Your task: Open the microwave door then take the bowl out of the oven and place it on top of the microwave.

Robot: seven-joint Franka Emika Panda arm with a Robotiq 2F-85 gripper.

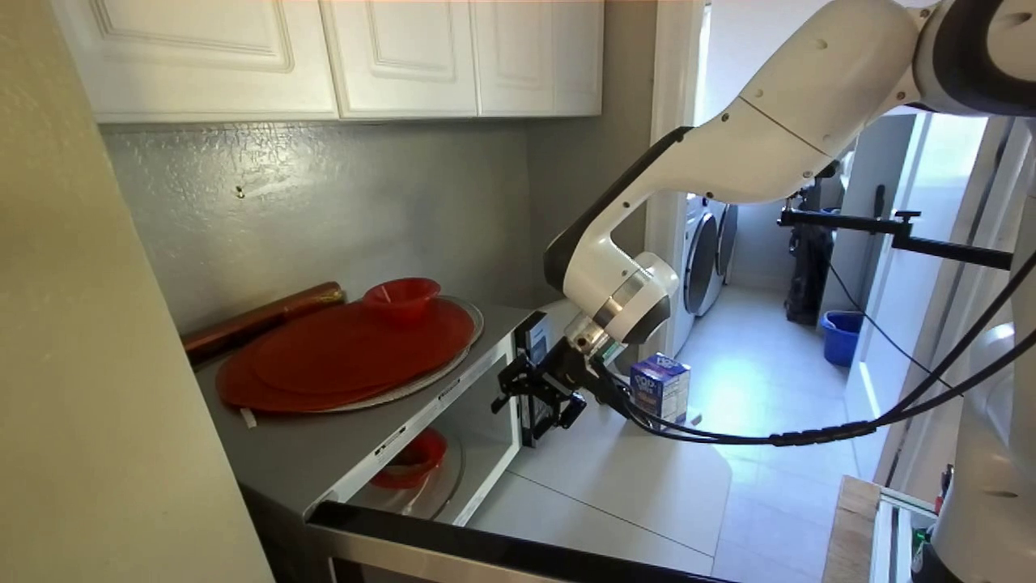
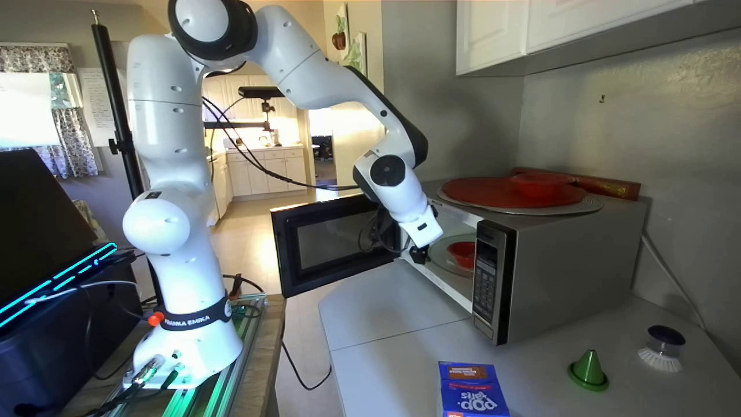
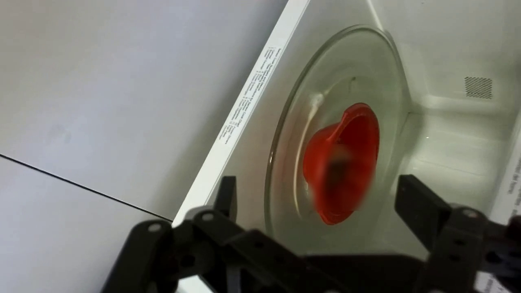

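Observation:
The microwave [image 1: 279, 465] [image 2: 579, 272] stands on the counter with its door [image 2: 338, 246] swung wide open; the door's top edge [image 1: 486, 552] also shows in an exterior view. A red bowl [image 1: 419, 460] [image 2: 462, 253] sits upright inside on the glass turntable [image 3: 287, 122]. In the wrist view the bowl [image 3: 319, 148] lies beyond and between the fingertips, not touched. My gripper [image 1: 532, 401] [image 3: 319, 193] is open and empty at the microwave's mouth, near the control panel side. In an exterior view the gripper [image 2: 418, 253] is partly hidden by the wrist.
Red flat round covers [image 1: 340, 356] and a red bowl-shaped piece [image 1: 402, 300] lie on the microwave's top, with a long tube [image 1: 267, 320] behind. A Pop-Tarts box [image 1: 660, 387] [image 2: 472, 388], a green cone [image 2: 589, 372] and a brush [image 2: 663, 347] stand on the counter. Cabinets [image 1: 405, 57] hang above.

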